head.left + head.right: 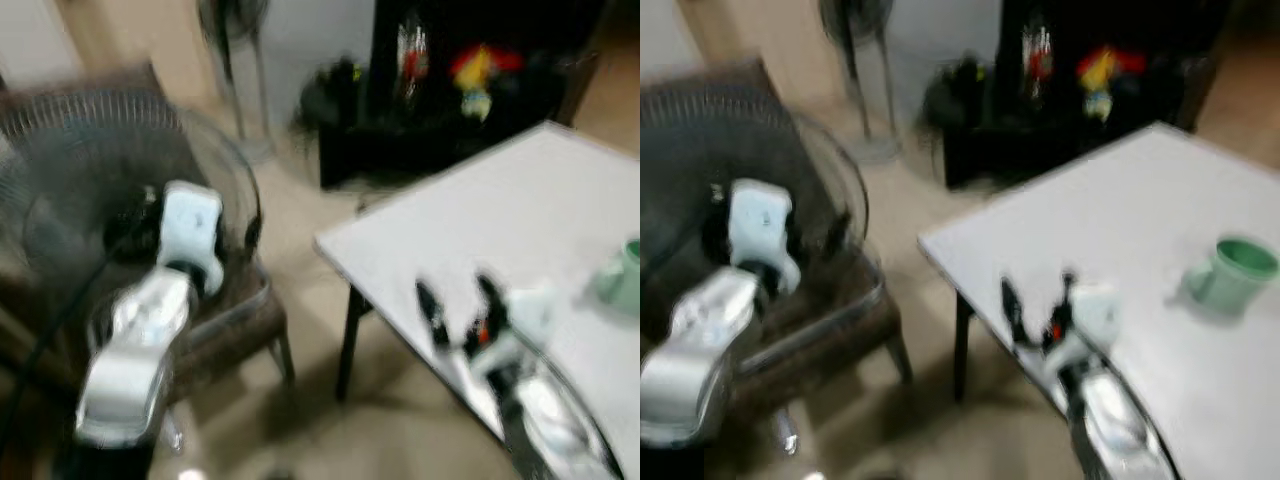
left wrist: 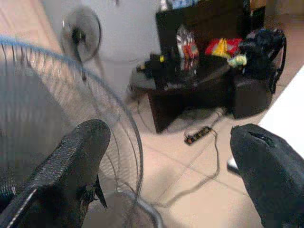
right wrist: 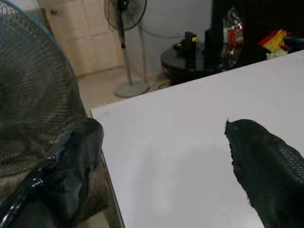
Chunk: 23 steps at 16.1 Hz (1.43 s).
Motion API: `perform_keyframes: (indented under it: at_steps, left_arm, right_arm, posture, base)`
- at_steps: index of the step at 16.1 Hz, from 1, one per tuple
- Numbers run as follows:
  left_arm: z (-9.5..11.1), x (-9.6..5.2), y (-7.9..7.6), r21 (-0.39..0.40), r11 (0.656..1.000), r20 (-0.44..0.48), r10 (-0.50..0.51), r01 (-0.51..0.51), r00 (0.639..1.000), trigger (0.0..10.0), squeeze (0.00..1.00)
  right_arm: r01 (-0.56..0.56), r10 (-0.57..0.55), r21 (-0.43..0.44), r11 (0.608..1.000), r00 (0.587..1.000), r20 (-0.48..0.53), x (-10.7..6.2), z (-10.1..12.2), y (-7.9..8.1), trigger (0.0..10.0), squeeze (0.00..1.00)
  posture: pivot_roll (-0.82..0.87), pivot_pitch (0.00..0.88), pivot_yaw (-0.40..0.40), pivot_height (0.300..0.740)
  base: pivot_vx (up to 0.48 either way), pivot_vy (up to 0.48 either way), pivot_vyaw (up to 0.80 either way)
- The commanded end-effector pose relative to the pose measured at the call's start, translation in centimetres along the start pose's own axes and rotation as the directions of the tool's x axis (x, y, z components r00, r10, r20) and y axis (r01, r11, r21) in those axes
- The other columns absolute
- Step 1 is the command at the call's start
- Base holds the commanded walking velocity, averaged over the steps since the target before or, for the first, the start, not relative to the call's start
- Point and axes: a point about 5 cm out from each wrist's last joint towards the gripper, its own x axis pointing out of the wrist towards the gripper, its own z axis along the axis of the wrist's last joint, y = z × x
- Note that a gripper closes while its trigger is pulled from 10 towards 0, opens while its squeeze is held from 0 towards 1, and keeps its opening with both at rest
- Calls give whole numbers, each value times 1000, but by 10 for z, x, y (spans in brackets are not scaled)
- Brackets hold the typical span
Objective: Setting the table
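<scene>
Left eye view: the right end effector (image 1: 460, 308) hangs over the near corner of the white counter (image 1: 520, 215), its two black fingers spread and holding nothing. The green mug (image 1: 624, 272) stands on the counter at the picture's right edge, well apart from it. The left arm is raised in front of a fan (image 1: 120, 190) that stands on a brown chair (image 1: 235, 320). The picture is blurred.

Right eye view: the same scene, with the green mug upright, mouth up, to the right of the right end effector and not touched by it.

Left wrist view: the left end effector (image 2: 175, 166) is spread wide and empty, off the counter, pointing over the tiled floor toward a dark cabinet (image 2: 213, 28); a power strip (image 2: 198, 135) lies on the floor, and a second fan (image 2: 81, 33) stands by the wall.

Right wrist view: the right end effector's fingers are wide apart above bare white counter, pinching nothing.

Step in hand (judgement): likely a turn away from this counter, with both grippers empty. It would go best if the robot keeps the spread fingers clear of the counter and the fan.

Writing: none readable; the packets on the cabinet are too blurred.
</scene>
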Motion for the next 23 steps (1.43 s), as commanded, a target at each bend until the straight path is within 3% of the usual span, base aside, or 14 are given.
perform_keyframes:
  at_steps: [1,8,9,11,13,16,18,23]
  left_arm:
    - [2,0,1,-6,1000,-6,-5,5,1000,10000,0]
    - [5,0,-7,57,996,8,-63,63,998,10000,0]
    - [7,2,-7,67,997,19,-44,43,999,10000,0]
    - [7,4,-2,11,1000,15,17,-17,1000,10000,0]
    - [6,0,2,32,998,29,47,-48,998,10000,0]
    - [0,-6,-1,89,995,16,41,-43,999,10000,0]
    - [1,-9,-1,50,997,12,58,-58,998,10000,0]
    - [3,-11,-2,49,998,21,49,-50,999,10000,0]
  right_arm:
    - [-1,1,-8,1000,1000,29,0,7,-2,10000,1000]
    - [18,-18,5,1000,999,35,-1,5,-3,10000,1000]
    - [26,-26,5,1000,999,39,-1,6,-3,10000,1000]
    - [41,-41,3,999,998,54,0,9,-5,10000,1000]
    - [75,-74,-10,997,995,71,7,11,-9,10000,1000]
    - [116,-115,-3,993,989,88,15,13,-11,10000,1000]
    - [84,-84,-7,996,994,63,17,10,-12,10000,1000]
    - [91,-91,13,996,995,48,16,5,-13,10000,1000]
  posture:
    - [40,0,72,740]
    - [27,0,88,740]
    - [27,0,88,740]
    - [30,0,75,740]
    - [43,0,54,740]
    - [64,0,25,740]
    - [77,0,9,740]
    - [82,0,10,740]
  base:
    - [0,0,800]
    - [0,0,800]
    - [0,0,800]
    - [0,0,800]
    - [0,0,800]
    - [0,0,800]
    - [0,0,800]
    - [0,181,640]
